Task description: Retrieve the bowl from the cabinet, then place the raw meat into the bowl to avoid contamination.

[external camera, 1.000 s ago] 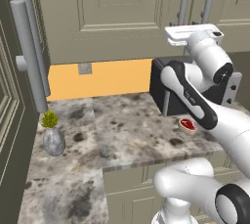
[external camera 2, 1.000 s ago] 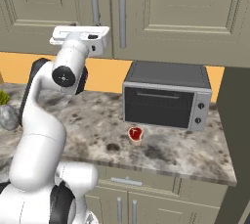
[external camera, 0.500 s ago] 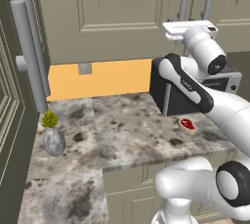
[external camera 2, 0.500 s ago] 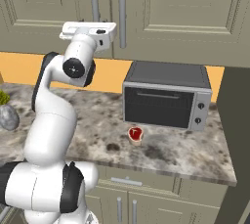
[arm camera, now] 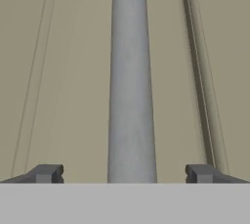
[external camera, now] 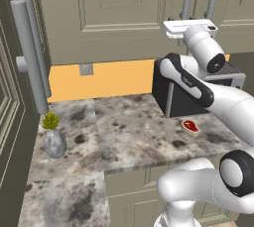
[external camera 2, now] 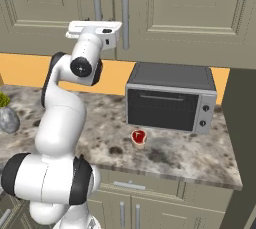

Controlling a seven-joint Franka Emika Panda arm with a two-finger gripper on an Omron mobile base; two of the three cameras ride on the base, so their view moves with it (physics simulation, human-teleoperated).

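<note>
The cabinet [external camera: 124, 18] has both panelled doors closed, so the bowl is hidden. My gripper [arm camera: 125, 174] is raised in front of the doors, open, and the left door's grey bar handle [arm camera: 129, 81] runs straight between the two fingertips [arm camera: 46, 173] without either one touching it. From the base, the white hand [external camera: 190, 26] [external camera 2: 95, 28] sits level at the foot of that handle [external camera 2: 96, 0]. The raw meat [external camera: 190, 126] [external camera 2: 139, 136], a small red steak, lies on the counter in front of the toaster oven.
A dark toaster oven [external camera 2: 170, 103] stands on the marble counter [external camera: 124, 132] below the cabinet. A small grey vase with a green plant [external camera: 53, 139] sits at the counter's left end. A tall side cabinet with a thick grey handle [external camera: 30, 52] stands at the left.
The hand has risen a little and moved in towards the cabinet's left handle. The jaws have stayed wide open. The steak has not moved.
</note>
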